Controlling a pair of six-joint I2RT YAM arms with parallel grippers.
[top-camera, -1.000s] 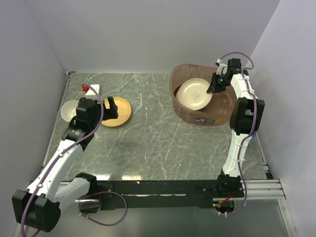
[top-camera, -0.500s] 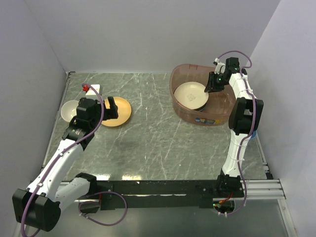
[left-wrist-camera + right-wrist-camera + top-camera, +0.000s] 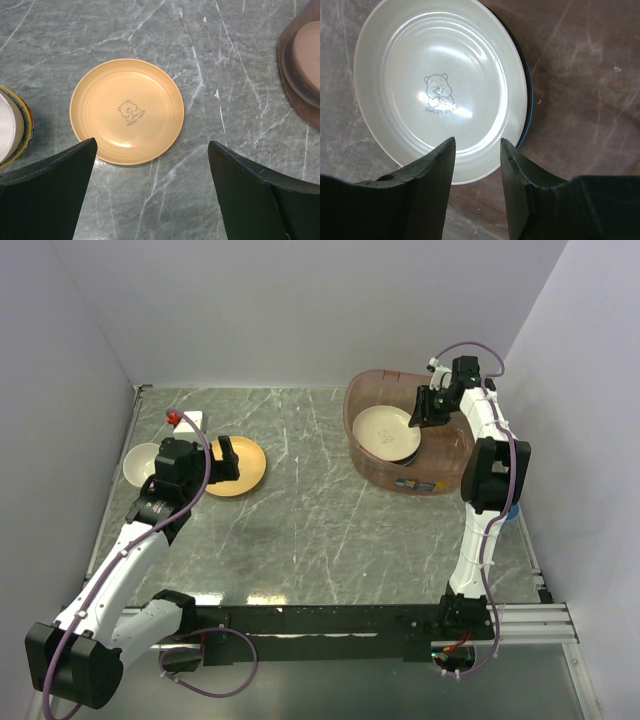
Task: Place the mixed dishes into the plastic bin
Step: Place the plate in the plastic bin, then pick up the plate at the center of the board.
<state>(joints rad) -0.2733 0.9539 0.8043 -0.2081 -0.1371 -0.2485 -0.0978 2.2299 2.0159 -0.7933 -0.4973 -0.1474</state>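
Observation:
The pinkish-brown plastic bin [image 3: 455,455] stands at the back right. A cream plate with a bear print [image 3: 440,85] lies in it, on top of a dish with a dark, blue-edged rim [image 3: 530,102]. My right gripper [image 3: 477,142] hovers open over that plate's right edge, holding nothing. On the left, my left gripper [image 3: 152,145] is wide open high above the yellow-orange plate [image 3: 126,111], which lies flat on the table. A bowl with a coloured rim [image 3: 12,127] sits left of that plate.
A small red thing [image 3: 172,418] and a white item [image 3: 190,418] lie at the back left corner. Walls close the table on three sides. A scrap of light blue [image 3: 513,512] shows behind my right arm.
My right gripper has opened and let go of the cream plate, which has dropped from a tilt to lie flatter in the bin. The left arm has not moved.

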